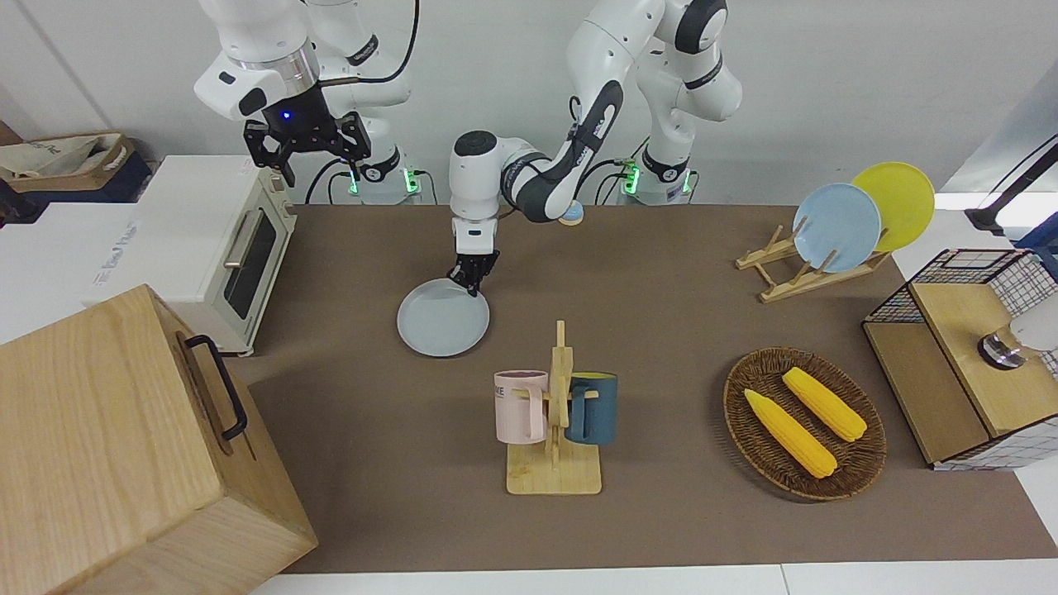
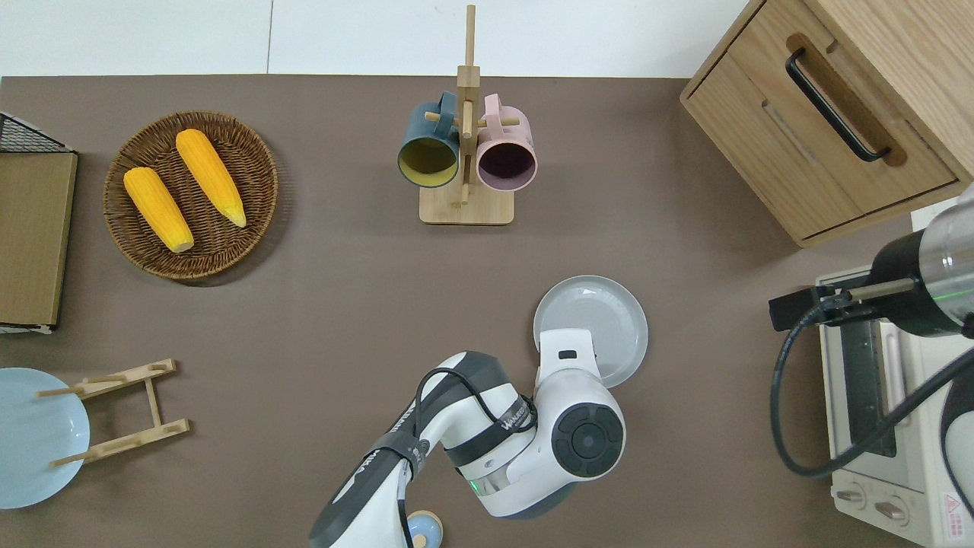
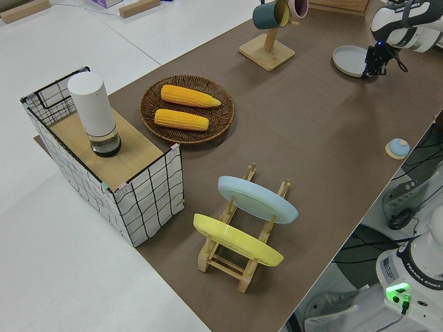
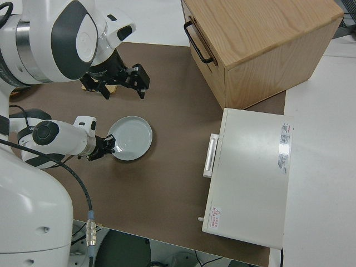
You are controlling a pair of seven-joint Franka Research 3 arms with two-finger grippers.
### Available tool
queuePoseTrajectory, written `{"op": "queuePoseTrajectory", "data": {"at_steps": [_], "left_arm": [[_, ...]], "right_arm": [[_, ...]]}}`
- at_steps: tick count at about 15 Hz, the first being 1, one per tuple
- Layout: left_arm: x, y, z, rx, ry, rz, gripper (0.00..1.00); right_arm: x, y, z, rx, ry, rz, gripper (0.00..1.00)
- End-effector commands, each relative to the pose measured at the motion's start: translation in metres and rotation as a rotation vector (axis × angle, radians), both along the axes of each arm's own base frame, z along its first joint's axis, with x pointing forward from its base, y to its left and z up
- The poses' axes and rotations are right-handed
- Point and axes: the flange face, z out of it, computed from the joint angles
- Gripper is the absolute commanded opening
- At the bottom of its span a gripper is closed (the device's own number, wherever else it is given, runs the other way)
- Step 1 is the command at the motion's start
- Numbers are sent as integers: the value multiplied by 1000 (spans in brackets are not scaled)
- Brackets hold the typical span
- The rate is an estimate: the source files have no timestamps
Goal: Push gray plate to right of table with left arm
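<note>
Table (image 1: 678,281): the long brown top I work on. At the right arm's end stand a wooden cabinet (image 1: 124,430) and a white toaster oven (image 1: 223,248).

Mug rack (image 2: 466,152): farther from me than the plate and well apart from it, with a pink and a dark blue mug hung on it. It is clear of my dragging line.

My arm: I am the left arm, reached low across the middle of the table, wrist turned down. The right arm is parked.

Gray plate (image 2: 601,316): flat on the table, past the middle toward the right arm's end, with open brown surface between it and the toaster oven.

Left gripper (image 1: 471,277): my fingertips sit down at the plate's rim, on the edge nearer to me and toward my own end. The fingers look drawn close together, pinching the rim; I grasp and drag.

Step in hand: at the end of the drag, about to let go, with room left before the oven.

Next move: stop here, short of the oven, and open my fingers to release the plate.
</note>
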Motion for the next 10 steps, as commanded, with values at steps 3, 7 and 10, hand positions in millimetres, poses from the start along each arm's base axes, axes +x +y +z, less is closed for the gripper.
{"op": "queuePoseTrajectory", "data": {"at_steps": [3,7,10], "left_arm": [[6,-6,-4,25,-9,10,33],[13,0,7,20,-20,16,529],[17,1,18,38,-19,19,733]], "right_arm": [[-3,-2,4,9,5,-5,983],[-2,-2,4,9,5,-6,983],[-3,-2,4,9,5,-5,983]]}}
